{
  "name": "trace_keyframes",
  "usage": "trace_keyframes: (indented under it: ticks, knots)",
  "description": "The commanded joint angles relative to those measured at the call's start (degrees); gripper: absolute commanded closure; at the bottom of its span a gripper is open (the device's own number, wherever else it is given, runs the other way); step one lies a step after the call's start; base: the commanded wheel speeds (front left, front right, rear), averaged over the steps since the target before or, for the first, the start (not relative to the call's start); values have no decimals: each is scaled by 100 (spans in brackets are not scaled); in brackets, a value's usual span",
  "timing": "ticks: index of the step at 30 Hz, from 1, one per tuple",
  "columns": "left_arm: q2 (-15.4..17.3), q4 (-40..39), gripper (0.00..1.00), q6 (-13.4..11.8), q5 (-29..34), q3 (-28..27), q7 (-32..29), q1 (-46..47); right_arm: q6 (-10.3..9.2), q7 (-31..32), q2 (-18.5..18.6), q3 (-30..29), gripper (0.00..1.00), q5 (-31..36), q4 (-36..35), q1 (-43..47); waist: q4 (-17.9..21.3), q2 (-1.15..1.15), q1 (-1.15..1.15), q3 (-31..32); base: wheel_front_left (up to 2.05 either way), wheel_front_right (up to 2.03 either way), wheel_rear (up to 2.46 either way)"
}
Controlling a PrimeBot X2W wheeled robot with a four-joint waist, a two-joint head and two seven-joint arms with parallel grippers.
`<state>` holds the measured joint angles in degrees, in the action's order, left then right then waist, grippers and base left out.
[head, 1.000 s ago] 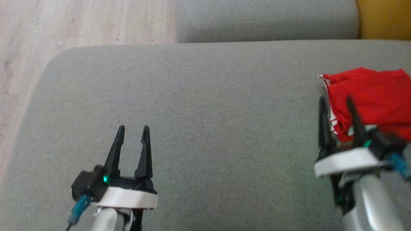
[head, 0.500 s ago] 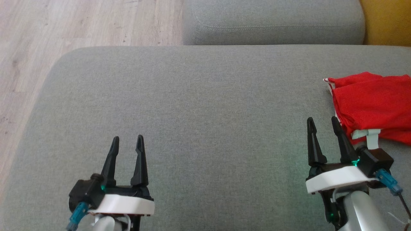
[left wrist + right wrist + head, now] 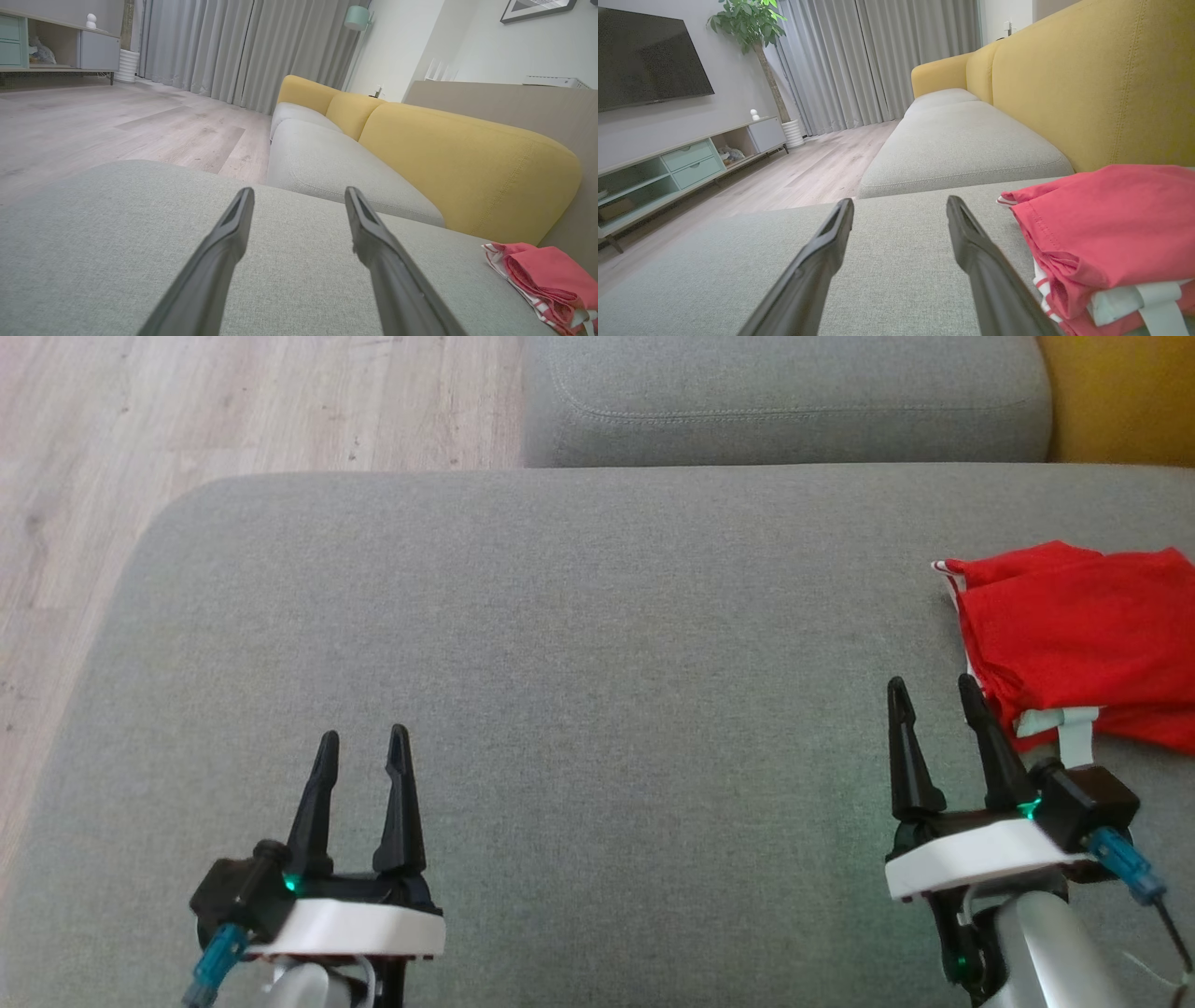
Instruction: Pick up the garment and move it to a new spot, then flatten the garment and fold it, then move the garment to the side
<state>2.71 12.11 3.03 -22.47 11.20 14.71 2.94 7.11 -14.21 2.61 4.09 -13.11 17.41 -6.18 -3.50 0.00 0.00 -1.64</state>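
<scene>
The red garment [image 3: 1074, 625] lies folded in a stack at the right side of the grey cushion [image 3: 579, 644], with white stripes and a pale strap at its near edge. It also shows in the right wrist view [image 3: 1106, 228] and the left wrist view [image 3: 546, 280]. My right gripper [image 3: 934, 695] stands open just left of the garment's near corner, apart from it, nothing between its fingers. Low on the left of the cushion my left gripper [image 3: 362, 742] is open and empty too.
A second grey seat cushion [image 3: 784, 397] lies beyond the first. The yellow sofa back [image 3: 1087, 79] rises along the right. Wood floor [image 3: 187, 411] runs past the cushion's left edge. A TV and a low cabinet [image 3: 691, 158] stand across the room.
My right gripper has drawn back off the garment's near edge toward me and now stands clear of it. The left gripper has slid slightly toward me. The garment stays in place.
</scene>
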Motion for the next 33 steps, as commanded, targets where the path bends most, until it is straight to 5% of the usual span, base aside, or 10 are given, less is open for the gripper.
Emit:
trace_keyframes:
  ticks: [1,12,13,33]
  knots:
    - [17,-190,0,9,-47,-166,29,191,37,-78,27,139,0,-37,-222,-158,1,0,0,-15,0,0,0]
    - [17,-86,0,-58,-359,-203,29,192,37,-78,27,143,0,-71,-216,-138,-1,0,0,-9,0,0,0]
    - [0,74,100,-53,-380,-10,0,0,0,0,0,-1,100,-51,-22,0,-2,0,0,-9,0,0,0]
    - [18,338,100,-1,-1262,-206,-258,-40,3,246,29,-95,100,-1114,176,104,44,0,0,12,0,0,0]
